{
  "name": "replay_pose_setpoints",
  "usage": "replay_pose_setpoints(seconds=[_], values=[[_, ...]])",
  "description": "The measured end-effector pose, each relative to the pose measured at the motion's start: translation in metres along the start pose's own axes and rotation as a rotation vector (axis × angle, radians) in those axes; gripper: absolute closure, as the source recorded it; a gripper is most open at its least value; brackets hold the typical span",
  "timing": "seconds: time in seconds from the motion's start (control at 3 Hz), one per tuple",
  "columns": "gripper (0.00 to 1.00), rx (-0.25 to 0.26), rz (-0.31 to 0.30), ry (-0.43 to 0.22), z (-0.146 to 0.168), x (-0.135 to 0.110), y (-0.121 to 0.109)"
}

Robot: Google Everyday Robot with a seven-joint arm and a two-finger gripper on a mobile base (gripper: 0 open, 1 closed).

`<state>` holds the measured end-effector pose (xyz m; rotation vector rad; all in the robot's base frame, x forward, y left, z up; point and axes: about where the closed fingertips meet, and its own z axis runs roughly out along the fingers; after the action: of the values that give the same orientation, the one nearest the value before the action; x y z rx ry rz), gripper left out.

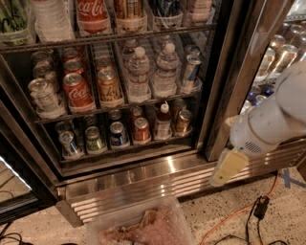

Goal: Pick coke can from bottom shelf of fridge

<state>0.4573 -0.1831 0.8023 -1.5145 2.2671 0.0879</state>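
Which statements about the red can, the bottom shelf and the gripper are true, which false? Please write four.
1. The small red coke can with silver lid stands upright on the dark wire bottom shelf. True.
2. It stands between a blue can and a white-capped bottle. True.
3. The cream gripper holds it. False: the gripper hangs outside, before the ribbed steel base, apart from the can.
4. The bronze can lies on the floor. False: it stands on that shelf.

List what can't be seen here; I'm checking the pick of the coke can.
- Camera view: rear cans behind the coke can on the bottom shelf, mostly hidden by the front row.
- Top bottles, cut off by the upper edge.
- Right-door cans, partly hidden by the arm; gripper low right, before the fridge.
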Motion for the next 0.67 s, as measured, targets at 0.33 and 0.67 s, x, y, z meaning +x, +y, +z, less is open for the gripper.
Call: replay_pose_setpoints(seconds=[0.33, 0.67], values=[[0.00, -0.024, 0.064, -0.012, 0.0652, 0.0065, 0.0054], [0.00, -0.024, 0.064, -0.012, 0.0652, 0.0065, 0.0054]])
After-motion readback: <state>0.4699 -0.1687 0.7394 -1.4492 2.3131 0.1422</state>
